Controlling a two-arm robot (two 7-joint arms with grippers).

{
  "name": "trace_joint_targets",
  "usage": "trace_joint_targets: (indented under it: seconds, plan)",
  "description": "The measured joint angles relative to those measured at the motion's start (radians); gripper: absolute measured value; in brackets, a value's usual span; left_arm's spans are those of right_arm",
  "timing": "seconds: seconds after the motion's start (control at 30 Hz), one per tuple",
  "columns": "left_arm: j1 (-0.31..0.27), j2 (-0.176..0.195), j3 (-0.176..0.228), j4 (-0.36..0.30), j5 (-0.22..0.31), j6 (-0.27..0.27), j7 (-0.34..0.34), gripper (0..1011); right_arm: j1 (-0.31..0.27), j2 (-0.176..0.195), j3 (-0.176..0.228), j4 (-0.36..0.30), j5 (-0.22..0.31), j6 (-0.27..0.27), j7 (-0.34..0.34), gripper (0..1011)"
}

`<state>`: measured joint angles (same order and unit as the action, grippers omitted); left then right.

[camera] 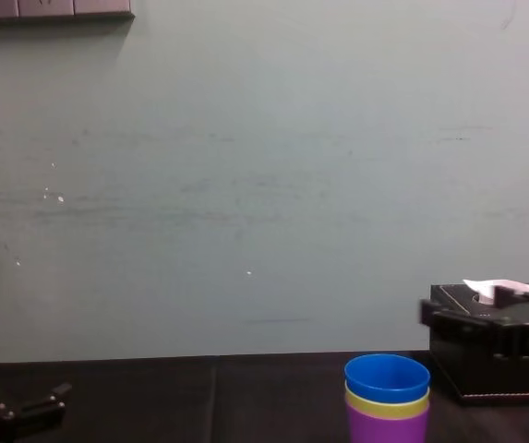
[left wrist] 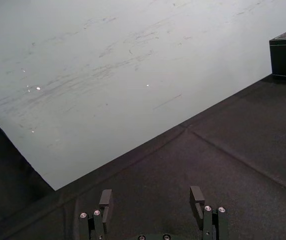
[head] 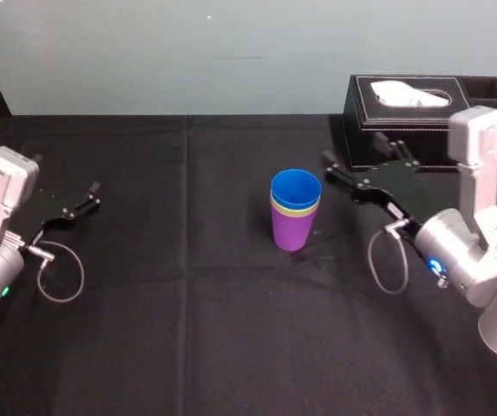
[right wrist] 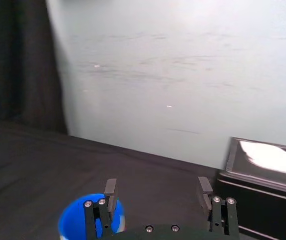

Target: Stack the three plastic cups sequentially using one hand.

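The three plastic cups stand nested in one upright stack at the table's middle: purple [head: 292, 230] at the bottom, a yellow-green rim [head: 297, 211] above it, blue [head: 296, 187] on top. The chest view shows the same stack [camera: 387, 399] from the side. My right gripper [head: 362, 158] hovers just right of the stack, apart from it, open and empty. In the right wrist view its fingertips [right wrist: 111, 187] stand wide, with the blue cup [right wrist: 72, 221] off to one side. My left gripper [head: 88, 198] rests open at the far left, holding nothing [left wrist: 151, 199].
A black tissue box [head: 421, 113] with white tissue stands at the back right, just behind the right gripper. Black cloth [head: 187, 295] covers the table, and a pale wall rises behind it. A grey cable loops below each wrist.
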<state>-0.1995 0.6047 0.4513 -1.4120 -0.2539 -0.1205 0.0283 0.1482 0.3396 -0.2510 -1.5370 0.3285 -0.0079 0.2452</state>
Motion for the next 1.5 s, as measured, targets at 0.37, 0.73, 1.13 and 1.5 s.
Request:
trace_joint_targets:
  seconds: [0.37, 0.73, 1.13, 1.5]
  plan:
    - [0.0, 0.0, 0.0, 0.0, 0.0, 0.0, 0.0, 1011, -0.077, -0.023, 0.062, -0.024, -0.076, 0.063, -0.136, 1003]
    - [0.0, 0.0, 0.0, 0.0, 0.0, 0.0, 0.0, 1011, -0.099, -0.069, 0.095, 0.011, -0.101, 0.119, -0.192, 1003]
    - [0.0, 0.0, 0.0, 0.0, 0.0, 0.0, 0.0, 1011, -0.097, -0.073, 0.099, 0.021, -0.106, 0.121, -0.181, 1003]
    - [0.0, 0.0, 0.0, 0.0, 0.0, 0.0, 0.0, 1011, -0.097, -0.072, 0.098, 0.02, -0.105, 0.12, -0.182, 1003]
